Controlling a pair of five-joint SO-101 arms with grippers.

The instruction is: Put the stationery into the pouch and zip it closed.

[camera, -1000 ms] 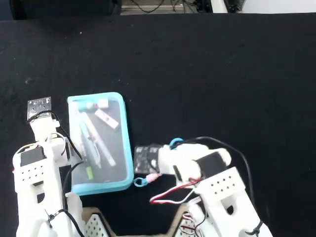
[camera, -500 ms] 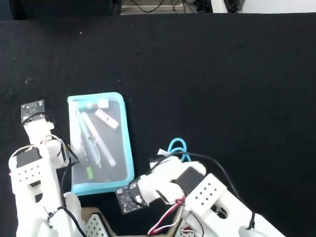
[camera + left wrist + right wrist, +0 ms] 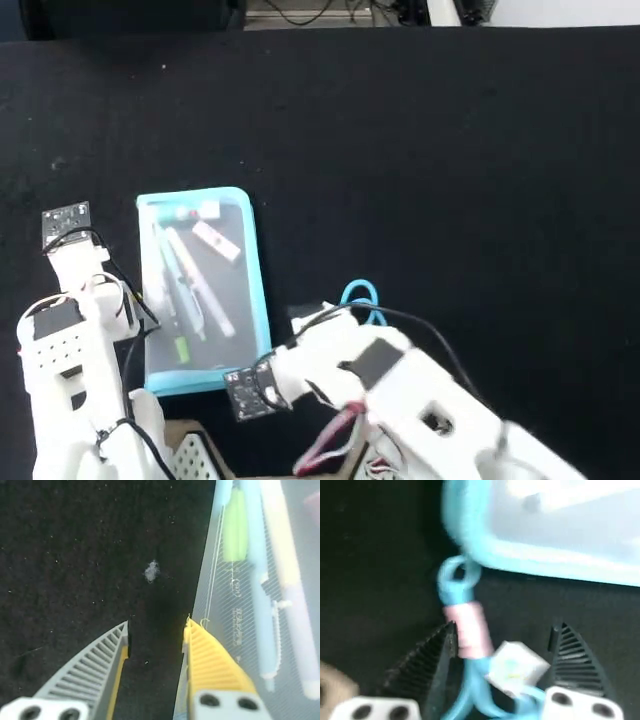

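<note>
Lying flat on black worktop [image 3: 420,150], toward the arms' end and on the left arm's side: clear pouch [image 3: 258,300] with turquoise border, long side running away from the arms. Showing through its clear face: several pens [image 3: 195,285] laid lengthwise, close together, and a small white-and-pink block [image 3: 215,241] toward the far end.

Hanging off the pouch's near corner on the right arm's side: zip pull [image 3: 460,587], a blue cord loop. Threaded on the cord: pink bead [image 3: 468,630], then a small white cube [image 3: 514,667] farther along.

Hovering at that corner: right gripper [image 3: 505,650], black fingers spread apart, one on each side of the cord. Pink bead just beside one finger, white cube between the two. Gripping nothing as far as can be seen; contact with the cord not discernible.

Sitting along the pouch's opposite long edge: left gripper [image 3: 156,635], fingers parted and holding nothing. Yellow-faced finger over the pouch's clear edge, grey finger over bare worktop. Touching or just above, cannot tell. Speck of lint [image 3: 151,571] on the worktop just ahead of the gap.

Resting on the worktop just beyond the right arm [image 3: 420,400]: far end of the zip pull's blue cord [image 3: 358,297].
</note>
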